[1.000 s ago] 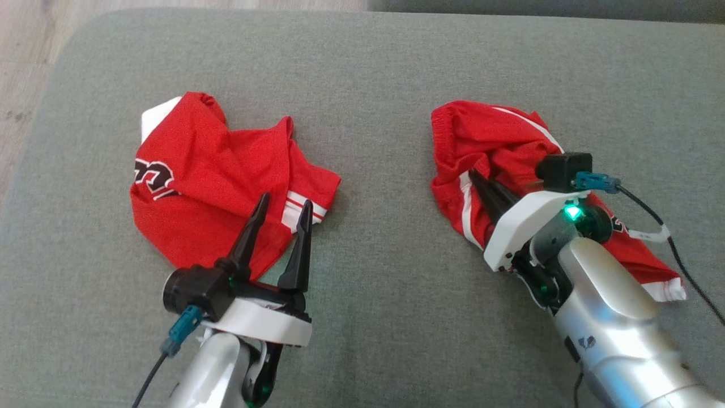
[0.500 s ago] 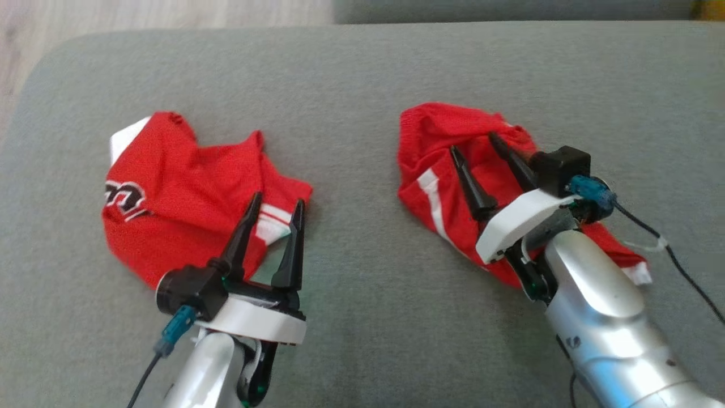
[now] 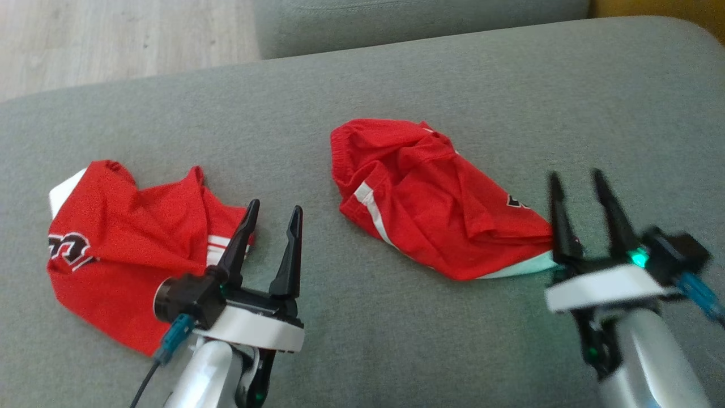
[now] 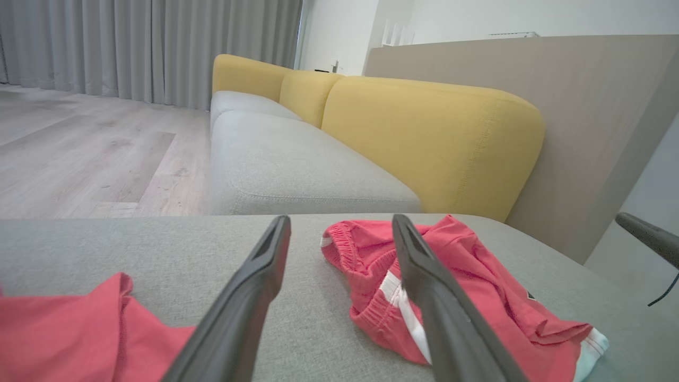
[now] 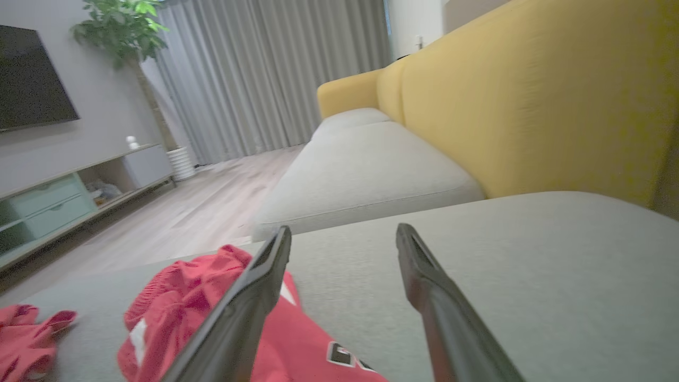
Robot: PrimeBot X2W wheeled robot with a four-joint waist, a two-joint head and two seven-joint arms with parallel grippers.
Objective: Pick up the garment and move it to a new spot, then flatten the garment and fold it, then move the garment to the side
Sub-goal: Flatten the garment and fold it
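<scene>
1. The grey cushion (image 3: 396,85) carries everything. The wrist views add a yellow backrest (image 4: 424,132) beyond it, and the right wrist view adds a television (image 5: 32,79) and a plant (image 5: 122,26).
2. The garment (image 3: 430,198), red with a white stripe, lies crumpled mid-cushion, right of a second red garment (image 3: 124,243). Its black print is partly folded under and is probably lettering.
3. The left gripper (image 3: 274,206) and right gripper (image 3: 575,174) stand spread, grasping nothing. The right one is blurred, so I cannot tell whether it touches the garment's hem.
</scene>
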